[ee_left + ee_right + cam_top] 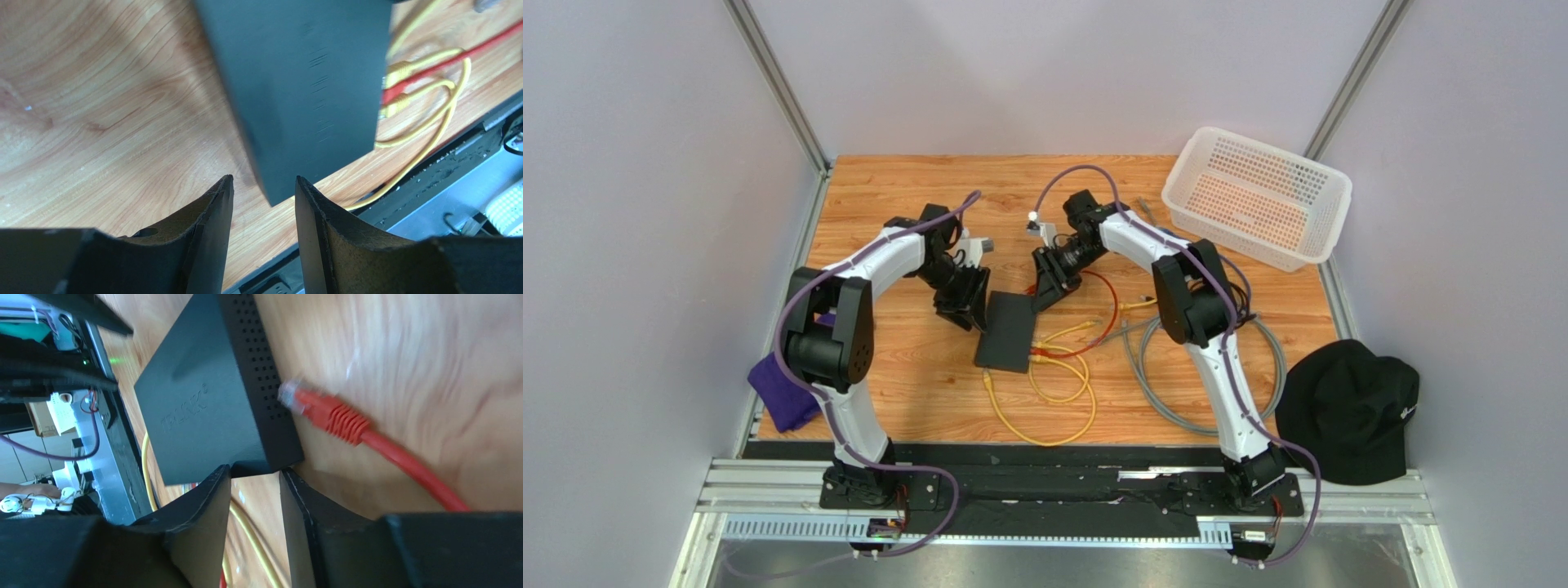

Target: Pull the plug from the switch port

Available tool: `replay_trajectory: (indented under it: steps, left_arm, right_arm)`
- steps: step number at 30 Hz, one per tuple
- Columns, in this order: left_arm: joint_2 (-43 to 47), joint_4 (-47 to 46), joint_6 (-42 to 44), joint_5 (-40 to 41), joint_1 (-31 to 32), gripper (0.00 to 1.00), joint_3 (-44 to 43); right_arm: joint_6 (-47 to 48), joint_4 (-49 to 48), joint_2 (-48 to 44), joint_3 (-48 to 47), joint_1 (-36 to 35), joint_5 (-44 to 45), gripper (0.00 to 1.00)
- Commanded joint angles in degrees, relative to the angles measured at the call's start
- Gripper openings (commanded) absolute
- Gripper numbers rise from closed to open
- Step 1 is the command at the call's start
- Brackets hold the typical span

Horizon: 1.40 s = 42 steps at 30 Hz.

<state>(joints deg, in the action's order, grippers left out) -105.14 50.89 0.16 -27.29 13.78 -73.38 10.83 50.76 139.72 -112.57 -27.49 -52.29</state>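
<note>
The switch (1005, 331) is a flat black box lying on the wooden table between both arms. My left gripper (967, 312) hovers at its left edge. In the left wrist view its jaws (264, 184) stand open and empty, just short of a corner of the switch (301, 92). Yellow and red plugs (393, 92) sit at the switch's socket edge. My right gripper (1051, 292) is at the switch's far end, jaws (256, 471) partly open with nothing between them. A red plug (325, 413) with a clear tip lies loose beside the switch's vented side (261, 373).
Yellow cable loops (1051, 404) and a grey cable coil (1210, 368) lie to the right of the switch. A white basket (1259, 196) stands at the back right. A black cap (1351, 410) lies at the right edge and a purple cloth (787, 392) at the left.
</note>
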Motion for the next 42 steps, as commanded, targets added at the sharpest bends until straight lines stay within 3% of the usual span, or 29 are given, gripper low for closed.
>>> replay_trajectory:
  steps: [1,6,10,14,17,20,21,24,35,42]
  left_arm:
    - [-0.3,2.5,3.8,-2.9,-0.1,0.49,-2.9]
    - [0.2,1.5,3.6,-4.1,-0.1,0.48,-1.1]
    - [3.0,1.0,3.7,-3.4,0.0,0.48,-1.8]
    - [5.7,-0.3,3.1,-5.0,0.0,0.49,-1.9]
    - [5.5,-1.6,3.3,-7.8,0.1,0.49,-0.5]
    - [4.1,-2.5,5.4,-12.0,0.6,0.36,1.6]
    - [3.3,-2.9,5.5,-12.9,0.8,0.19,2.0]
    - [1.3,-3.8,5.4,-14.4,1.4,0.00,2.5]
    - [-8.0,-2.6,4.8,-7.9,1.8,0.00,-2.2]
    - [-10.4,-1.7,4.5,-8.6,1.8,0.00,-3.3]
  right_arm:
    - [-3.6,-2.4,4.8,-10.4,0.6,-0.8,0.43]
    - [-9.8,-10.0,5.7,-15.5,0.8,-5.4,0.50]
    - [-9.6,-10.2,0.2,-10.4,1.8,-10.0,0.55]
    - [-0.7,-3.8,-5.2,-3.0,3.3,-15.2,0.68]
    - [6.8,3.0,-7.3,0.9,3.5,-14.9,0.71]
    - [13.0,12.5,-5.4,0.3,3.0,-16.2,0.71]
    - [17.9,15.7,-4.6,-0.7,2.1,-16.3,0.70]
    - [22.4,23.6,-0.7,-4.0,0.3,-15.4,0.66]
    - [21.3,20.4,3.1,-1.8,-0.8,-15.9,0.59]
    - [16.8,16.6,5.6,-2.4,-1.6,-15.1,0.58]
